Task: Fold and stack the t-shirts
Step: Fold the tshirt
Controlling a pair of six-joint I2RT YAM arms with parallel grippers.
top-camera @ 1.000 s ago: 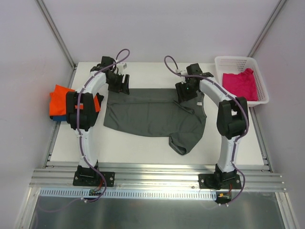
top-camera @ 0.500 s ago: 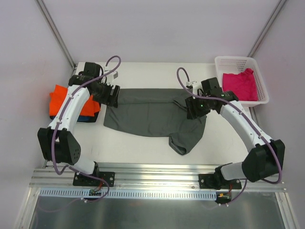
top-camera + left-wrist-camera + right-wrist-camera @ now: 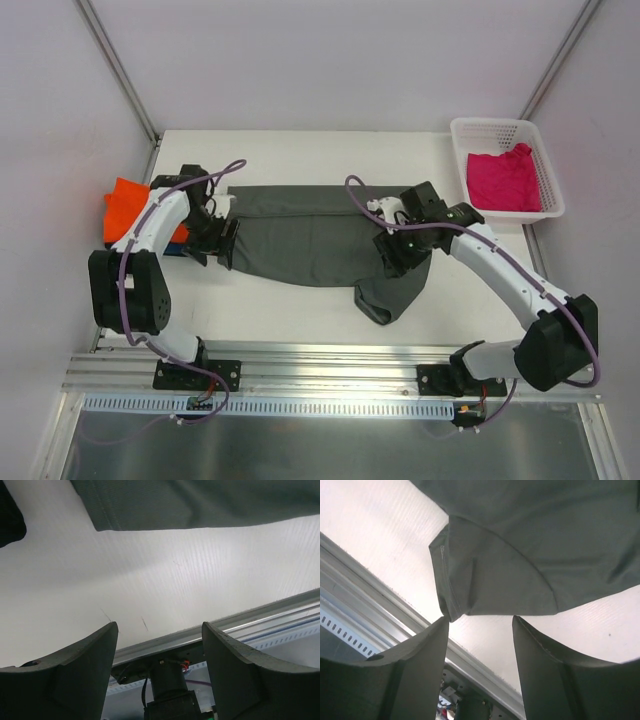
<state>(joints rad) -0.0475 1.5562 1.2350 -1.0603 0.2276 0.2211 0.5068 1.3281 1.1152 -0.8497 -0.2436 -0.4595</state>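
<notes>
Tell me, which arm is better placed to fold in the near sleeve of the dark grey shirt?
Probably the right. The right gripper hangs open over that sleeve, which fills its wrist view. The left gripper, also open, sits at the opposite end of the shirt, over bare table.

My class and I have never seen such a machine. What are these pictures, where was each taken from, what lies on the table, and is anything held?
Two white robot arms are bolted at the near edge of a white table, each ending in a two-finger gripper. The wide picture looks down from above; the other two come from a camera on each wrist. A dark grey cloth t-shirt lies spread there, a bright orange t-shirt at the left edge, a magenta pink t-shirt in a white plastic mesh basket. The left gripper and right gripper are open, holding nothing.
</notes>
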